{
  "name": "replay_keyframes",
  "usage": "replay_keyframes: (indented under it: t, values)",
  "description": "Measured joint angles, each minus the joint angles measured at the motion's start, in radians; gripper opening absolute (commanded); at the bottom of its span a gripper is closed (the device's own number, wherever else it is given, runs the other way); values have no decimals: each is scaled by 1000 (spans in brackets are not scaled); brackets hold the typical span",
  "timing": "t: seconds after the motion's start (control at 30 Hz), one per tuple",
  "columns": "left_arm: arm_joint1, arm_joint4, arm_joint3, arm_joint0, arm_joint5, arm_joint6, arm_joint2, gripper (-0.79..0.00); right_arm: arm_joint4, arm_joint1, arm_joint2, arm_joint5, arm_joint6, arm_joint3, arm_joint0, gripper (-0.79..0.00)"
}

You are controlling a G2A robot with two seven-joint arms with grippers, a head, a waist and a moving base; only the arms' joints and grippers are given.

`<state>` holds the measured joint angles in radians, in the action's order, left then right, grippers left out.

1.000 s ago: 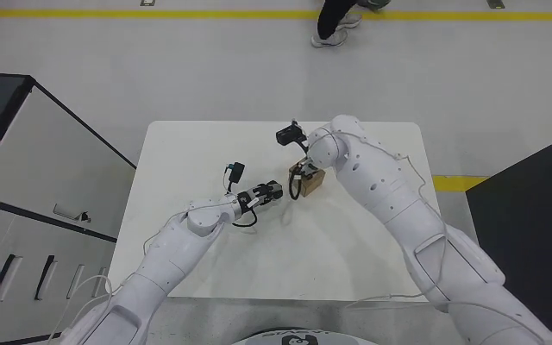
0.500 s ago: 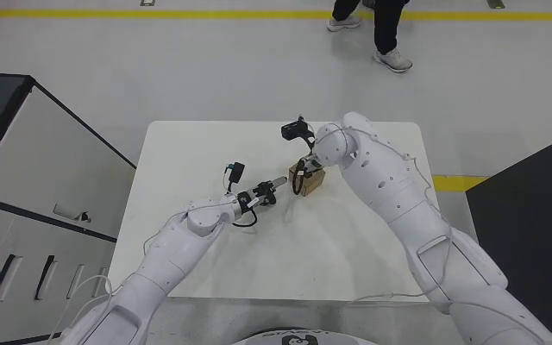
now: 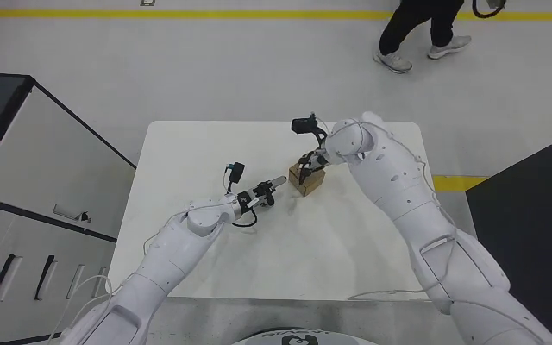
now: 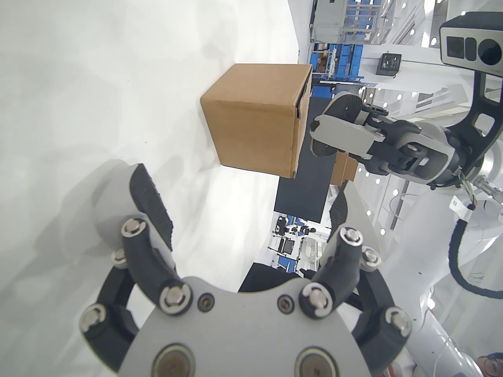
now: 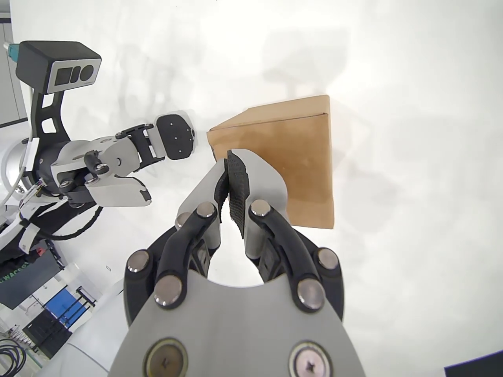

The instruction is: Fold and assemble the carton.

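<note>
Now we find the carton (image 3: 307, 178) standing on the white table (image 3: 190, 164) as a closed brown cube. Its walls are square to one another and its top flaps are folded down flat. Along one top edge of the carton we see a thin dark slit where the lid meets a side wall.

Our right gripper (image 5: 232, 166) hangs directly over the carton, pointing down at its lid. Its two pads are pressed together, black against black, and they have hold of nothing. The tips sit right at the carton's top face, close to the edge that faces the other arm. We cannot tell whether they actually press on the cardboard or stop just short of it.

Our left gripper (image 4: 243, 205) lies to the left of the carton, near it but clearly apart, with bare table between the two. It points straight at the carton's side wall and sits low, about level with that wall. Its fingers (image 4: 151, 202) are spread wide, wide enough that the carton shows between them in the left wrist view, and nothing is held in them.
</note>
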<state>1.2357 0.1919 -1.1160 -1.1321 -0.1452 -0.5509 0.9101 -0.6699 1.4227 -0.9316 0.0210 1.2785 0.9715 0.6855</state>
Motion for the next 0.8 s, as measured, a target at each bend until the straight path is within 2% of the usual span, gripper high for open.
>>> replay_keyframes:
  t: [0.53, 0.8]
  values:
    - [0, 0, 0, 0, 0, 0, 0, 0, 35, 18, 44, -10, -29, -87, -32, -785]
    - [0, 0, 0, 0, 0, 0, 0, 0, 39, 16, 40, -8, -31, -66, -42, -785]
